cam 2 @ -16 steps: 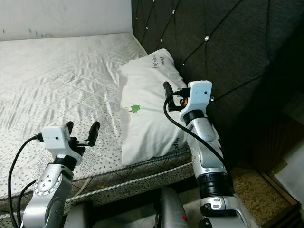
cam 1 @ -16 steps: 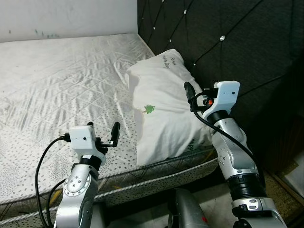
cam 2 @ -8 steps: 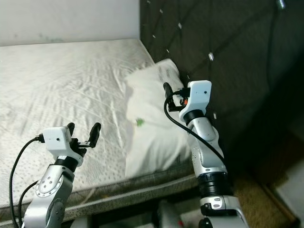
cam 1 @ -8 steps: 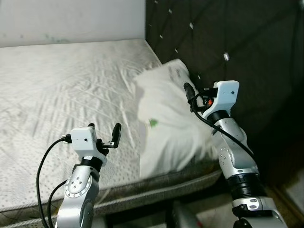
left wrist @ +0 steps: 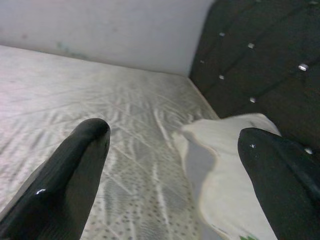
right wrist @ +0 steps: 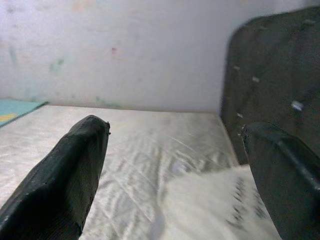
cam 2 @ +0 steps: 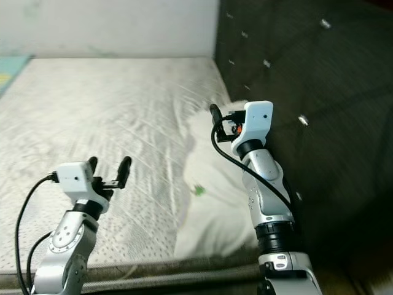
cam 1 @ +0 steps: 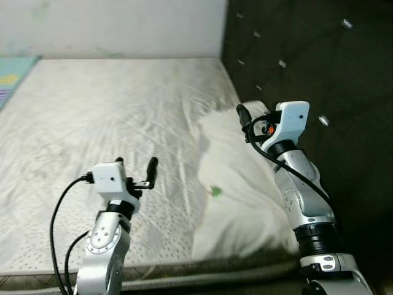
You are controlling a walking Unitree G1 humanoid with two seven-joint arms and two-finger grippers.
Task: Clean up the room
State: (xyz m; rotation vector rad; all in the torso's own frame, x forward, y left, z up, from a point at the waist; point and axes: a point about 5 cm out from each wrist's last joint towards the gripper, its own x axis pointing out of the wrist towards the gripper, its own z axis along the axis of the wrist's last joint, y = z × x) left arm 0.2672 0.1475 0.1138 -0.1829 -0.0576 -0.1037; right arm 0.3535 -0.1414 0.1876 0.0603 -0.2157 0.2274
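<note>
A white pillow (cam 1: 245, 190) with a small green mark lies at the right end of a bare quilted mattress (cam 1: 110, 110), against the headboard. My left gripper (cam 1: 136, 167) is held open above the mattress's near part, left of the pillow, with nothing between its fingers. My right gripper (cam 1: 244, 118) hovers over the pillow's far end, near the headboard. In the right wrist view it (right wrist: 175, 127) is open and empty, with the pillow (right wrist: 215, 205) below it. The left wrist view looks past its fingertips (left wrist: 95, 132) across the mattress to the pillow (left wrist: 225, 150).
A dark tufted headboard (cam 1: 319, 61) rises along the right side of the bed. A white wall (cam 1: 123, 24) stands behind the bed. A teal mat (cam 1: 15, 70) lies at the far left. The mattress's front edge (cam 1: 184, 276) runs along the bottom.
The whole picture has shifted, so the camera has moved: the floor below the bed has dropped out of sight and the teal mat has come in. Both arms keep their pose, fingers apart.
</note>
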